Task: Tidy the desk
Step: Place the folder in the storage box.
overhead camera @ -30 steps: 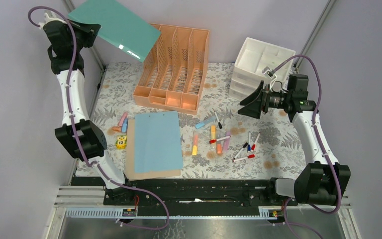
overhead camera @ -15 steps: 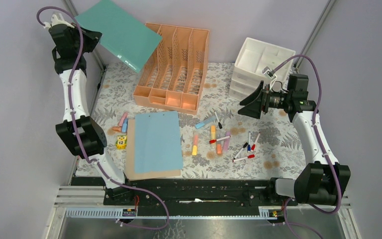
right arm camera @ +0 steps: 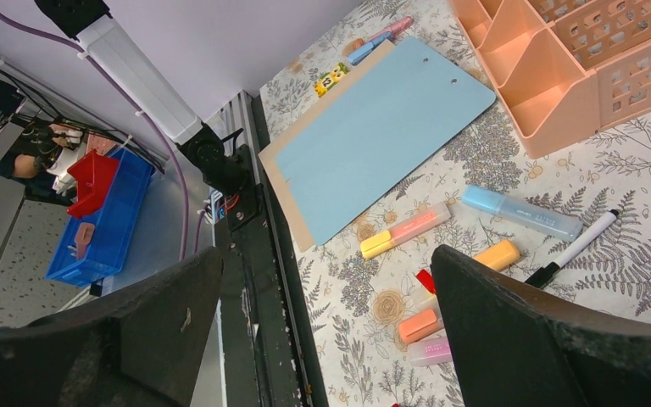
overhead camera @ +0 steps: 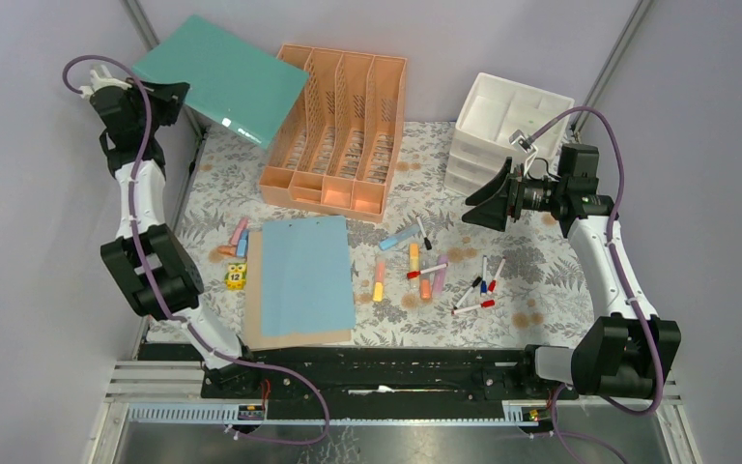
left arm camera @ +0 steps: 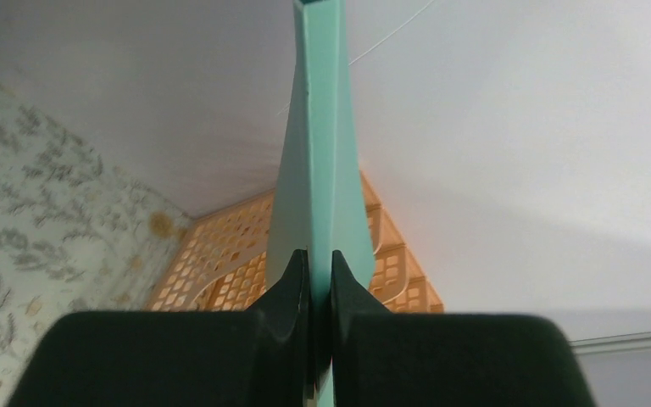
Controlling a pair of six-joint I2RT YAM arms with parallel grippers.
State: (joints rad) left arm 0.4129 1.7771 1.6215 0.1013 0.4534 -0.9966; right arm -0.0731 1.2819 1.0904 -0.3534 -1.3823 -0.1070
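The left gripper (overhead camera: 166, 94) is raised high over the back-left corner of the desk (overhead camera: 541, 280), its two fingers pressed together on the near edge of a teal folder (overhead camera: 222, 77). From the wrist view the gripper (left arm camera: 320, 271) pinches the folder (left arm camera: 318, 127) edge-on, the thin slab rising straight up between the black pads. The folder hangs tilted in the air to the left of the peach file rack (overhead camera: 338, 135); seen from above its right corner overlaps the rack's left wall, though I can't tell whether the two touch.

The right gripper (overhead camera: 478, 203) hovers above the right side of the desk, just in front of the white drawer unit (overhead camera: 507, 121), fingers spread wide with nothing between them. Its own camera shows the gripper (right arm camera: 326, 254) looking down across the leaf-printed cloth (right arm camera: 636, 144).

On the desk, a blue board (overhead camera: 304, 275) lies flat on a slightly larger brown sheet (overhead camera: 251, 309) near the front-left, in front of the rack. Just left of it are a few highlighters (overhead camera: 240, 237) and a small yellow block (overhead camera: 237, 277). To the right of the board, more highlighters (overhead camera: 413, 256) lie loose in yellow, orange, blue and pink, and beyond them a scatter of thin markers (overhead camera: 478, 285) with red, blue and black caps. The rack stands at the back centre, the drawer unit at the back-right corner
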